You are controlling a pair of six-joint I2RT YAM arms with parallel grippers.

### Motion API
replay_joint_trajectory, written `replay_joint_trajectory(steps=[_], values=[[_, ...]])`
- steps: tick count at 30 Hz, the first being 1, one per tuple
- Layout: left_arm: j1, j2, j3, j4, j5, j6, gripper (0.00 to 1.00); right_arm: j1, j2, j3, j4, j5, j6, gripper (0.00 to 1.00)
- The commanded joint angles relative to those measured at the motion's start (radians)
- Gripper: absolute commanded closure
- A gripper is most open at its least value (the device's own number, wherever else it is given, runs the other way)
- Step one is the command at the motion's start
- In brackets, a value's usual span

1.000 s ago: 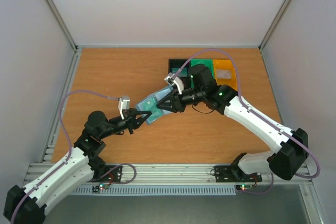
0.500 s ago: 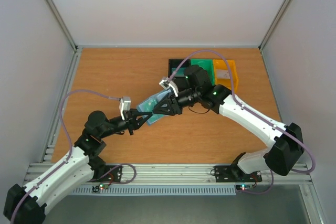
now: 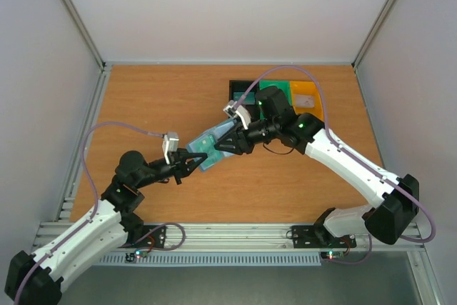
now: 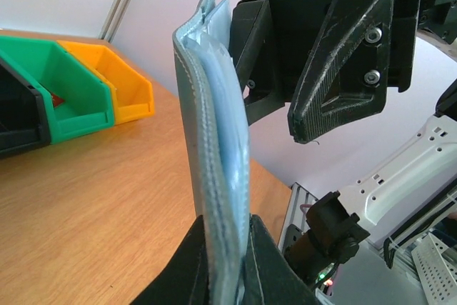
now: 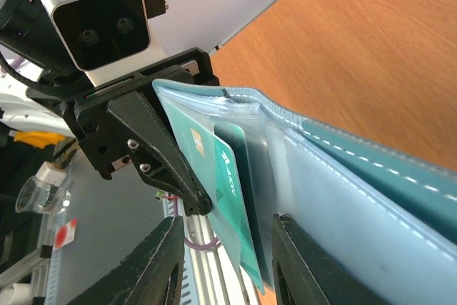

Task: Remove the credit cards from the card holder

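- while the left claw [image 4: 227, 251] is clamped on the lower edge of the card holder [image 4: 214, 126], we see the holder lifted off the bench [image 3: 143, 105], standing on edge near the middle of the top view, between the two arms.
- in the right wrist view the holder's open side faces the camera. the credit cards [image 5: 227, 176] show as teal-green edges poking out of an inner pocket. we cannot count them surely.
- the right claw [image 5: 228, 269] is parted, with its fingers [image 5: 161, 262] at the bottom of that frame on either side of the cards' exposed ends. it grips nothing that we can see.
- the relation that matters is that the cards' long axis runs from the pocket straight toward the right claw, which is the nearer arm to their free ends. we judge the move to be a close and then a pull back along that line, away from the left claw.
- we judge the risk to be pinching pocket fabric along with a card, or tugging the holder out of the left grip.
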Motion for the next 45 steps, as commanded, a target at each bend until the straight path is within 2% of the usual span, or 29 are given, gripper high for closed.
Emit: replay_joint_trajectory(steps=[1,6,12,19,21,26,28,45], values=[[-0.009,-0.024,0.018,0.131,0.07,0.034,1.0,-0.001,0.019,0.03,-0.052,0.083,-0.025,0.65],[-0.011,-0.02,0.022,0.133,0.079,0.036,1.0,0.05,0.04,0.031,-0.036,-0.021,-0.064,0.65],[-0.011,-0.025,0.022,0.123,0.076,0.037,1.0,0.049,0.008,-0.02,0.084,-0.197,-0.031,0.8],[-0.012,-0.034,0.011,0.12,0.06,0.017,1.0,0.049,-0.018,-0.054,0.081,-0.21,-0.025,0.99],[-0.012,-0.036,0.012,0.115,0.059,0.017,0.99,0.05,-0.023,-0.053,0.091,-0.204,-0.02,0.99],[-0.012,-0.041,0.009,0.111,0.058,0.014,0.86,0.033,-0.044,-0.047,0.078,-0.155,-0.037,0.99],[-0.012,-0.046,0.006,0.111,0.058,0.014,0.84,0.014,-0.053,-0.048,0.065,-0.152,-0.039,0.99],[-0.012,-0.043,0.007,0.115,0.067,0.017,0.95,-0.034,-0.102,-0.005,-0.105,-0.086,-0.133,0.99]])
